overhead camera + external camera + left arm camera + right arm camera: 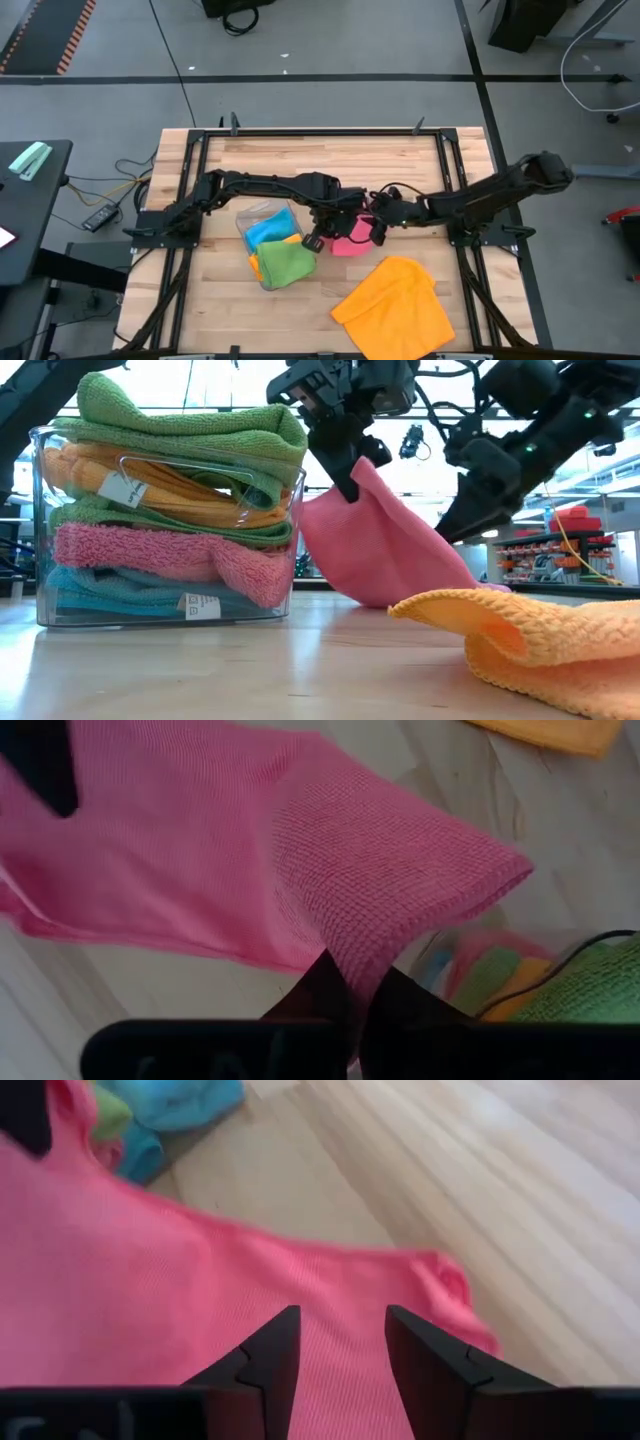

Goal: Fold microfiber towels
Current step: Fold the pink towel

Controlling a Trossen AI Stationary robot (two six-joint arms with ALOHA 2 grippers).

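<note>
The left gripper (pixel 313 241) is pinched shut on a corner of the pink towel (pixel 349 238) and holds it up off the table (pixel 330 160) at mid-table, so the cloth hangs in a slope from that corner down to the wood. In the low view the raised corner sits in the dark fingers (pixel 345 478), just right of the tray (pixel 45 520). The right gripper (pixel 379 230) hangs over the towel's right end with its two fingers (pixel 275 1355) parted above the pink cloth; whether they touch it I cannot tell. The clear tray stands left of the pink towel, stuffed with folded green, orange, pink and blue towels. An orange towel (pixel 395 305) lies crumpled on the near right part of the table, apart from the pink one.
</note>
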